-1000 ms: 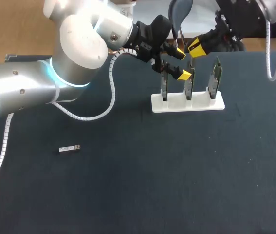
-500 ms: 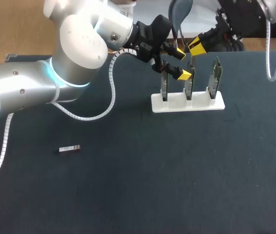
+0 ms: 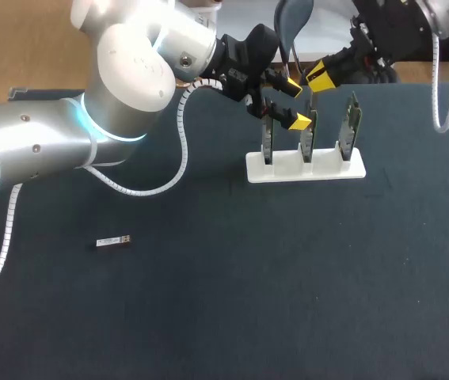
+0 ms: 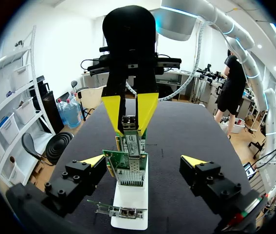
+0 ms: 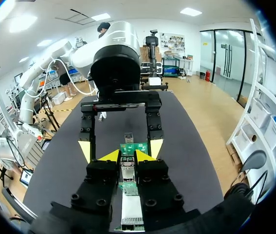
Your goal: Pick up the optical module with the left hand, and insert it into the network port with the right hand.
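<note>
Dark tabletop seen from above, two robot arms meeting at a white stand near the far edge, right of centre. The stand holds three green circuit cards upright in a row.

The optical module, a small silver bar, lies flat in the left half of the tabletop, approx. midway btw near and far edges. It is well apart from the stand and both arms; nothing touches it.

The left gripper hangs over the stand's left end, fingers wide apart, gripping nothing. In its wrist view the middle card stands btw the yellow tips w/o touching either. The network port, a metal cage, sits on that card's upper part.

The right gripper comes in from the far right corner, above the middle card, facing the left gripper. Its two tips are pinched nearly together on a small silver block just above the port. That block is a separate piece, not part of the port.
</note>
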`<control>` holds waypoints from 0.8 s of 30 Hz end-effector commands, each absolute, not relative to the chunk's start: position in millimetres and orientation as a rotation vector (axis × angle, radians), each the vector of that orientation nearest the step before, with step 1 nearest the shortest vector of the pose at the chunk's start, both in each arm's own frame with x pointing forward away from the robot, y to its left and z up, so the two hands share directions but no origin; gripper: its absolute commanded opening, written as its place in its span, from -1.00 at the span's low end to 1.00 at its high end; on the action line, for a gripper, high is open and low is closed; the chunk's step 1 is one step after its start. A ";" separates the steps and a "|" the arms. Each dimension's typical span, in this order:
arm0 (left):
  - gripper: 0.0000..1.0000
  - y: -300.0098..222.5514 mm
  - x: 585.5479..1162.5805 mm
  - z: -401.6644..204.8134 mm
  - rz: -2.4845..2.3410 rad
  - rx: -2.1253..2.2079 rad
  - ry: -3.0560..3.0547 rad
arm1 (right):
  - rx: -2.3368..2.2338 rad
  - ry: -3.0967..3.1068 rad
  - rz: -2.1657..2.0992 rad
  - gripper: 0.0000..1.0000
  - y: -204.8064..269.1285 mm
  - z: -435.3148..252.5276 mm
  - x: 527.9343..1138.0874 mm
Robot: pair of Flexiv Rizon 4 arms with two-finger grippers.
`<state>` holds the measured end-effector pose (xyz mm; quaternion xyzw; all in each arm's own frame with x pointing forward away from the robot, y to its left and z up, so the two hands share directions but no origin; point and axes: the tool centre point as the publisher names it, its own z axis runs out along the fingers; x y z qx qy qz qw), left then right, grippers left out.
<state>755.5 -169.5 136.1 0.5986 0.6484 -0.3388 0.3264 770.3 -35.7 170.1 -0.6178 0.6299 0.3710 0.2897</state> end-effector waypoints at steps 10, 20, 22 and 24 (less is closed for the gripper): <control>1.00 -170.9 757.4 136.9 -0.887 1.574 1.705 | -1.653 1.682 0.997 -1.00 -34.3 168.7 771.6; 1.00 -170.9 757.4 136.9 -0.887 1.574 1.705 | -1.648 1.672 0.994 -1.00 -34.8 174.6 771.1; 1.00 -170.9 757.4 136.9 -0.887 1.574 1.705 | -1.648 1.671 0.993 -1.00 -34.8 174.7 771.2; 1.00 -170.9 757.4 136.9 -0.887 1.574 1.705 | -1.649 1.670 0.992 -1.00 -34.7 174.7 771.3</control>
